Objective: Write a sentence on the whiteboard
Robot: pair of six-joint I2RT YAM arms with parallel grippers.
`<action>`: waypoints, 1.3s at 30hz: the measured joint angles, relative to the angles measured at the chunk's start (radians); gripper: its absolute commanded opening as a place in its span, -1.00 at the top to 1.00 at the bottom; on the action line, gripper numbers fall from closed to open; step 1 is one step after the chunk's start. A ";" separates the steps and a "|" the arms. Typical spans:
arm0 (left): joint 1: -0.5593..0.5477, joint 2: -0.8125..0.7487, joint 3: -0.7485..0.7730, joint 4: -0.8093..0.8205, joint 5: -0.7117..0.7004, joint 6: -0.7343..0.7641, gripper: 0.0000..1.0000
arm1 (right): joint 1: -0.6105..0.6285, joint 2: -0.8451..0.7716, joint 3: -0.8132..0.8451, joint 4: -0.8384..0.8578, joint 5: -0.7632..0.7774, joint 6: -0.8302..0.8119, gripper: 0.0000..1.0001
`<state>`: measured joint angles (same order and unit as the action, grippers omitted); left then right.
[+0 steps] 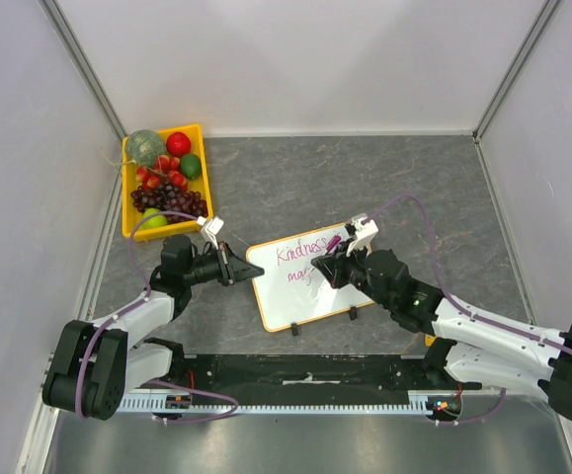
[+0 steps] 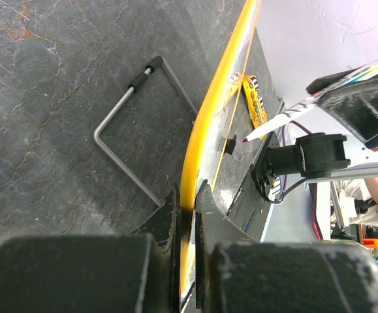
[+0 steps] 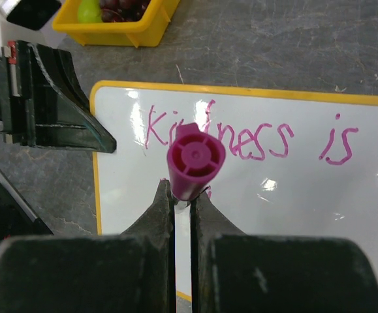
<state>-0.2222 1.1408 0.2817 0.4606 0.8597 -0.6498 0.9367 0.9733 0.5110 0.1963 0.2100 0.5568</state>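
The whiteboard (image 1: pixel 295 301) is lying mid-table, with the left gripper (image 1: pixel 250 269) pinching its left edge. The right gripper (image 1: pixel 321 268) is clamping a pink marker (image 3: pixel 195 160) over the sentence (image 1: pixel 301 253). A yellow fruit tray (image 1: pixel 125 202) is sitting far left.

A small rectangular whiteboard with rounded corners and a thin yellow-orange frame (image 1: pixel 303 299) lies askew on the counter, midway along its near edge, with two black clips on the board's near long side. Pink handwritten marker words (image 3: pixel 270 140) read "Kindness is", with a partly hidden second line beneath.
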 measured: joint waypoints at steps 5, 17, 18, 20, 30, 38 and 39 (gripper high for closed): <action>0.000 0.000 0.000 0.000 0.001 0.000 0.96 | -0.016 -0.009 0.031 0.003 -0.004 0.000 1.00; 0.000 -0.003 0.000 -0.001 0.002 0.000 0.96 | -0.094 -0.009 0.036 0.003 -0.004 0.000 1.00; 0.000 -0.003 0.000 -0.001 0.003 0.000 0.96 | -0.097 -0.008 0.036 0.003 -0.004 0.000 1.00; 0.000 -0.003 0.000 -0.001 0.003 0.000 0.96 | -0.100 -0.005 0.036 0.003 -0.005 0.000 1.00; 0.000 -0.003 0.000 -0.002 0.003 0.000 0.96 | -0.105 0.017 0.036 0.003 -0.014 0.000 1.00; 0.000 -0.003 0.000 -0.002 0.003 0.000 0.96 | -0.111 0.017 0.035 0.003 -0.013 0.001 1.00; 0.000 -0.003 0.000 -0.002 0.003 0.000 0.96 | -0.112 0.018 0.035 0.003 -0.013 0.000 1.00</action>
<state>-0.2222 1.1381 0.2817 0.4591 0.8623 -0.6498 0.8249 0.9916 0.5465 0.1997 0.1970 0.5571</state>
